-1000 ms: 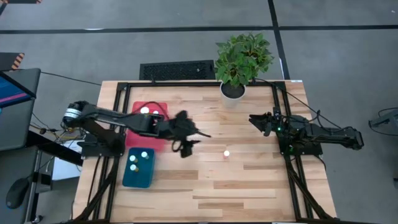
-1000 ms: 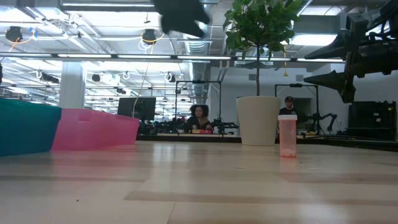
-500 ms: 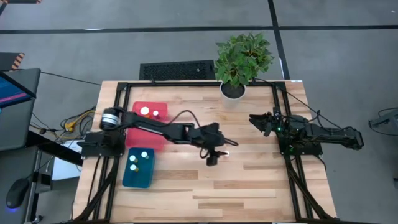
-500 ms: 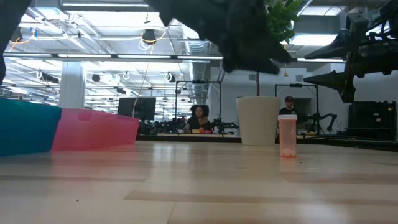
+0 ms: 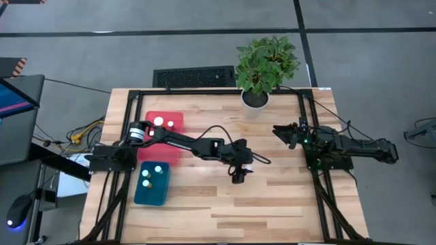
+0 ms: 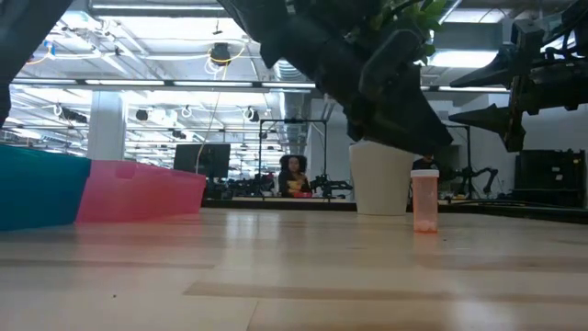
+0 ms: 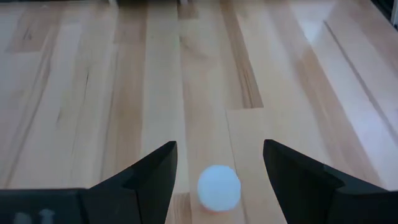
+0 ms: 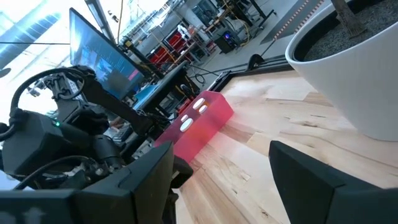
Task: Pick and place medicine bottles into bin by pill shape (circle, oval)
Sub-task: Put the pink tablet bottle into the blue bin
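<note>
The last loose medicine bottle (image 6: 424, 199) stands upright mid-table, white cap up, well apart from the red bin (image 5: 161, 133) and teal bin (image 5: 151, 184). Our left gripper (image 7: 217, 165) hangs directly over it, fingers spread wide and empty, the cap centred between them. We judge this the approach before the grasp: next we must lower squarely and close on the body without tipping it. The low view shows the bottle's amber body, which the wrist view hides beneath the cap; the high view still shows the bottle's white cap at the gripper's fingers. Our right gripper (image 8: 221, 165) waits open near the plant pot (image 5: 255, 99).
</note>
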